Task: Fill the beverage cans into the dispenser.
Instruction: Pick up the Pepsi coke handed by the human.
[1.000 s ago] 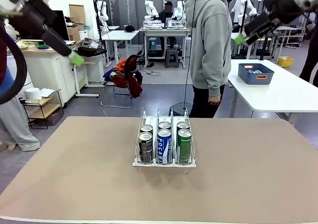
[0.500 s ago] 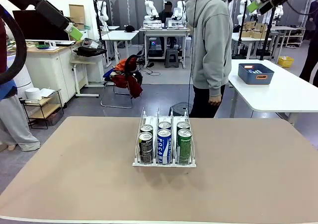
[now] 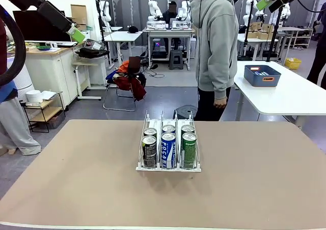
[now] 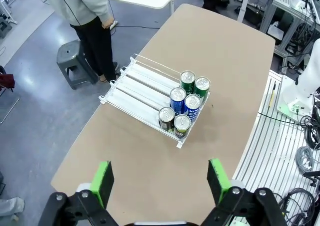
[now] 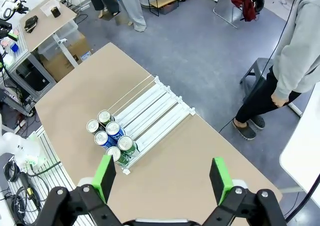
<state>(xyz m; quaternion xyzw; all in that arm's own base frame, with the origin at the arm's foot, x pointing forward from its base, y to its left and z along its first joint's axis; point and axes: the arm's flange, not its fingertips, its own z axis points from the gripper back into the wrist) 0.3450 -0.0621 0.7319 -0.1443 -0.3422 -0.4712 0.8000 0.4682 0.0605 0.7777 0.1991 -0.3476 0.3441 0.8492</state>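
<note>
Six cans (image 3: 168, 147) are stood in the dispenser (image 3: 168, 168), two to each lane and pressed up to the front lip, at the centre of the worktop (image 3: 71, 184). Black-and-grey ones are seen at picture left, blue-and-white in the middle and green at the right. The left fingers (image 4: 103, 182) are held wide open and empty, high in the upper left of the front view. The right fingers (image 5: 220, 180) are likewise spread wide with nothing between them, in the upper right. A person (image 3: 216, 46) is seen standing beyond the far edge.
</note>
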